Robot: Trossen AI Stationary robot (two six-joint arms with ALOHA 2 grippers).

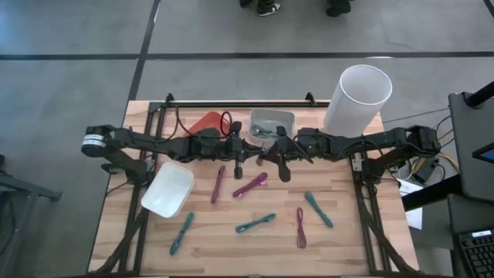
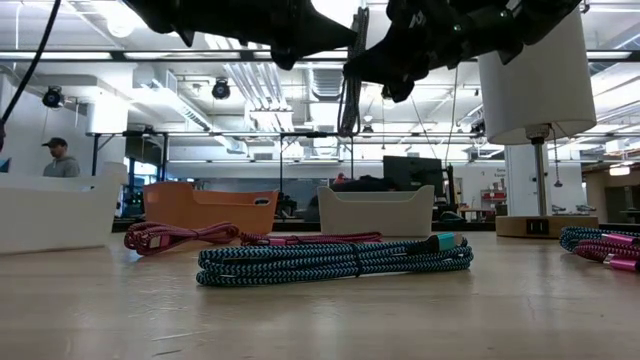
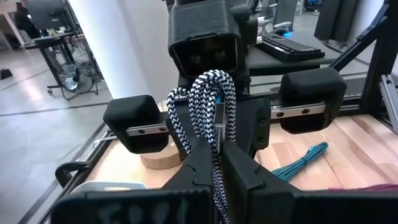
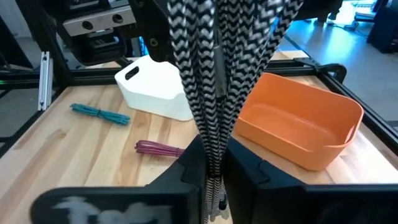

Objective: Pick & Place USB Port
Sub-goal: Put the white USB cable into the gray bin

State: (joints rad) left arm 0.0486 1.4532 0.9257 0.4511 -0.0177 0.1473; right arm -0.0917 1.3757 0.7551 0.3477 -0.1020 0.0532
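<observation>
The left gripper (image 3: 214, 163) and right gripper (image 4: 213, 163) both pinch one black-and-white braided USB cable (image 3: 208, 102), hanging above the wooden counter (image 1: 347, 239) mid-transfer. Next, probably, one releases and the other carries it to the grey bin (image 1: 272, 123).

Bare wooden tabletop (image 1: 231, 247) lies open near; coiled teal braided cable (image 1: 255, 223) and white plastic bin (image 1: 167, 190) obstruct.
</observation>
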